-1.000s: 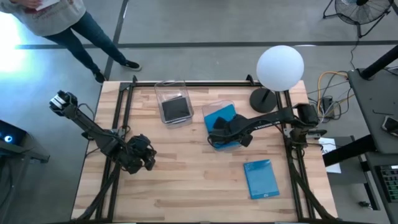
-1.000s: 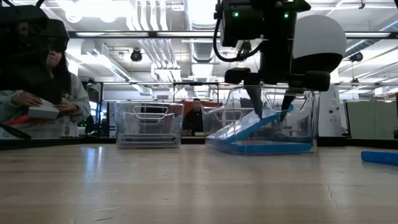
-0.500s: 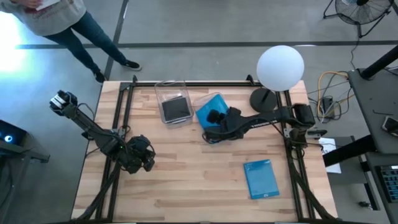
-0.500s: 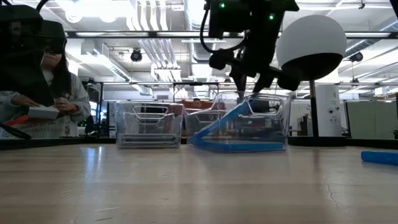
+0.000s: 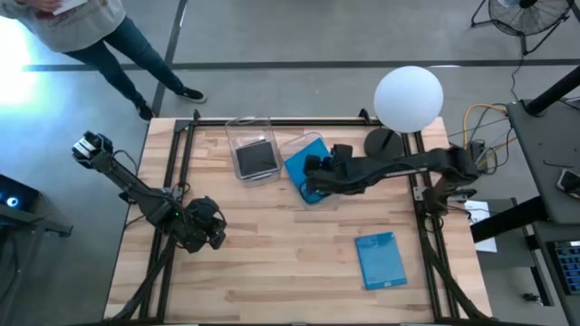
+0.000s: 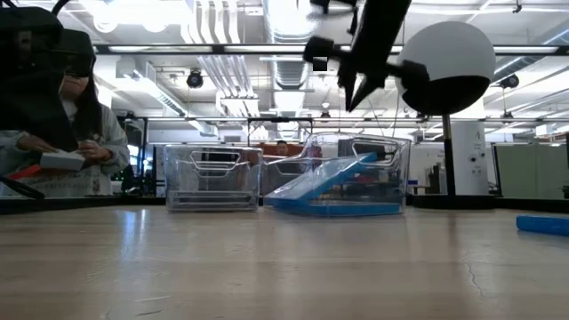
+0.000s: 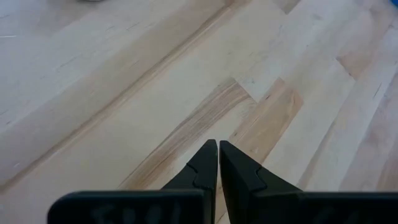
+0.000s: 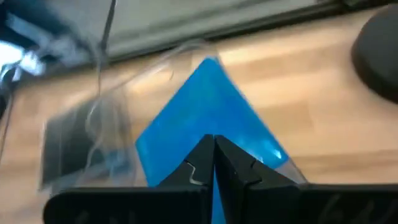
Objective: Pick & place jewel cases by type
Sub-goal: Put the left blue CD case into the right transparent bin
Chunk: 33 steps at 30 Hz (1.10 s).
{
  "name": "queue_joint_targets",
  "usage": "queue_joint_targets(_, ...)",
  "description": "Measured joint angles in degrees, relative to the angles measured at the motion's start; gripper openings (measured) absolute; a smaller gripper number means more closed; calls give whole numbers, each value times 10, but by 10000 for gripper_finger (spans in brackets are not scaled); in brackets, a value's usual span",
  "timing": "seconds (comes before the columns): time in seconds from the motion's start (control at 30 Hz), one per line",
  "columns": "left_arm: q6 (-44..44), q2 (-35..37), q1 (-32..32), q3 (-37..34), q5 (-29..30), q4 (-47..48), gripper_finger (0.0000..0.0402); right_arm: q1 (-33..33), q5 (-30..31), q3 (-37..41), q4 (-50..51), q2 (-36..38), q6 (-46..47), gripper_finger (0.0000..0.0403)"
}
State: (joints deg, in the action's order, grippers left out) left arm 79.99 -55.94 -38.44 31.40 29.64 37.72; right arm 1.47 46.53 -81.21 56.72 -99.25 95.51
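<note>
A blue jewel case point(image 5: 302, 154) leans tilted inside the clear right bin point(image 6: 391, 169), its lower edge on the bin's floor and its upper edge point(image 6: 369, 160) against the bin's wall. My right gripper point(image 6: 353, 100) hangs shut above this bin, clear of its rim; its wrist view looks down on the blue case point(image 8: 205, 106). A dark jewel case point(image 5: 255, 158) lies flat in the left bin point(image 5: 237, 131). Another blue jewel case point(image 5: 381, 260) lies flat on the table at the near right. My left gripper point(image 5: 214, 235) waits shut at the table's left, over bare wood point(image 7: 218, 144).
A lamp with a white globe point(image 5: 408, 98) and dark base point(image 5: 385, 145) stands at the far right, close to my right arm. A person point(image 6: 53, 133) stands beyond the table's far left corner. Bare wood lies at the table's middle and near side.
My right gripper has risen out of the right bin, gone a little toward the table's left and shut with nothing between its fingers. The right bin with its leaning blue case has slid toward the table's left and now stands close beside the left bin.
</note>
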Motion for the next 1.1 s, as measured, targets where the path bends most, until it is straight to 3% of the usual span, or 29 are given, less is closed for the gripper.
queue_joint_targets(0.07,1,0,0,0,3,0,0,-16,-67,1,-5,22,-44,8)
queue_joint_targets(0.2,0,0,0,0,17,0,0,-34,-160,33,-20,33,-8,14)
queue_joint_targets(0.37,0,0,0,0,33,0,0,-32,-285,81,-163,14,0,75)
queue_joint_targets(0.57,0,0,0,0,35,-4,0,-45,-257,99,-100,3,144,185)
queue_joint_targets(0.67,1,1,0,0,35,-6,0,-71,-248,101,-97,3,151,218)
queue_joint_targets(0.87,-2,1,0,0,35,-7,0,-128,-269,104,-124,-5,141,232)
queue_joint_targets(1.1,-3,5,0,4,35,-7,0,-137,-297,102,-137,-42,141,230)
